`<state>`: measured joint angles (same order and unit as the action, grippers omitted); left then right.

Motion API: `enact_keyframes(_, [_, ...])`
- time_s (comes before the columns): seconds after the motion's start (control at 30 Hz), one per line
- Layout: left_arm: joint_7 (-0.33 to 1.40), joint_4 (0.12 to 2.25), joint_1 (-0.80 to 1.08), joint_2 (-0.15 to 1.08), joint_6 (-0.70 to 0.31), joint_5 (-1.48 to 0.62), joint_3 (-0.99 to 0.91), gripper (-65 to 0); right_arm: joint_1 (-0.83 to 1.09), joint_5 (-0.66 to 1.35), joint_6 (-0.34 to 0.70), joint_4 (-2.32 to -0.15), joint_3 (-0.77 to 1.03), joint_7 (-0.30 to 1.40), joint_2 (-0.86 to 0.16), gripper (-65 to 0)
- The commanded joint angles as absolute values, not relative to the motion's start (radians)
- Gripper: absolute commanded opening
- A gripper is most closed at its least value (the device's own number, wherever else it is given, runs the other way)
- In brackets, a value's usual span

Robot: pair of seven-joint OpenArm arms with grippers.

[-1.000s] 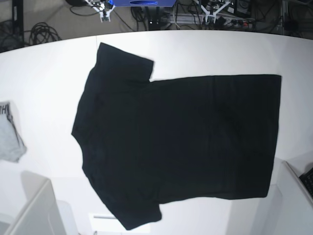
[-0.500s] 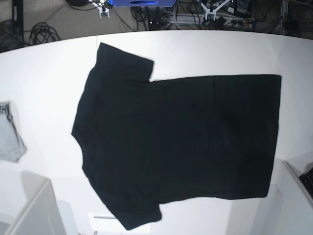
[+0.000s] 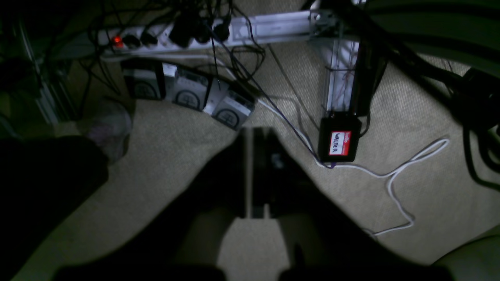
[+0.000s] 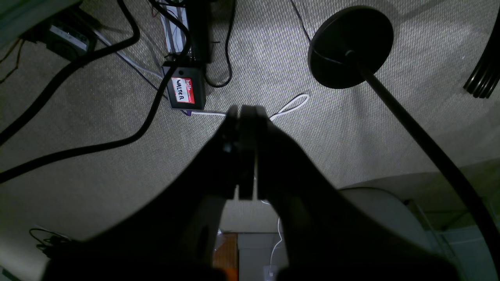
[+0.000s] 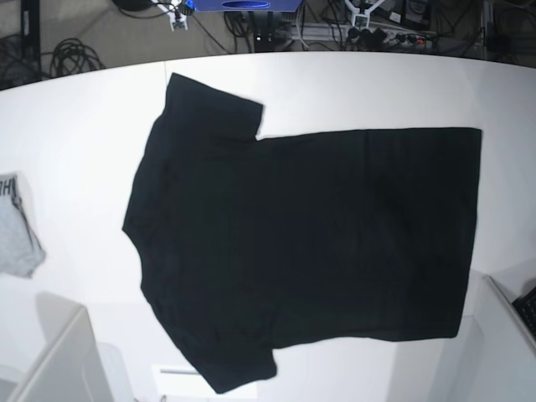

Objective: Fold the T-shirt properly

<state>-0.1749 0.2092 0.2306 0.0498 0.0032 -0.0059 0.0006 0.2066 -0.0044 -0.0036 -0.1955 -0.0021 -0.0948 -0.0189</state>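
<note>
T-shirt (image 5: 310, 243) lies flat, plain side up, on white table (image 5: 84, 134); grey garment (image 5: 17, 230) well apart. Left gripper (image 3: 256, 134) & right gripper (image 4: 243, 111): jaws closed, empty, over carpet.

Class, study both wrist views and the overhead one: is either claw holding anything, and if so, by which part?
Nothing is held. The left claw and right claw are closed on air above the floor, while the T-shirt lies flat on the table.

white table (image 5: 84, 126), grey garment (image 5: 15, 230) at its edge, power strip (image 3: 164, 37) on carpet
</note>
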Motion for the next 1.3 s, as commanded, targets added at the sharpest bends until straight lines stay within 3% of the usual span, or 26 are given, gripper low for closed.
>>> enact_keyframes(0.0, [-0.182,0.211,0.242,0.050,0.007,-0.007,0.001,-65.0,0.225,-0.004,-0.007,-0.199,-0.002,-0.102,-0.024,-65.0])
enact_keyframes(0.2, [-0.183,0.298,0.323,0.051,0.007,0.004,0.010,-65.0,0.344,0.002,-0.007,-0.389,0.004,-0.110,-0.024,-65.0])
enact_keyframes(0.37, [-0.185,0.582,0.513,0.082,0.007,0.005,0.012,-65.0,0.510,0.002,-0.008,-0.651,0.007,-0.097,-0.024,-65.0])
enact_keyframes(0.53, [-0.185,0.846,0.674,0.140,0.007,-0.007,-0.002,-65.0,0.642,0.002,-0.008,-0.937,0.122,0.027,-0.016,-65.0])
enact_keyframes(0.77, [-0.177,1.133,0.854,0.173,0.007,-0.124,-0.101,-65.0,0.811,0.002,-0.008,-1.302,0.139,0.160,-0.015,-65.0])
enact_keyframes(1.27, [-0.183,1.725,1.115,0.203,0.007,-0.213,-0.323,-65.0,0.905,0.002,-0.008,-1.794,0.183,0.346,0.004,-65.0])
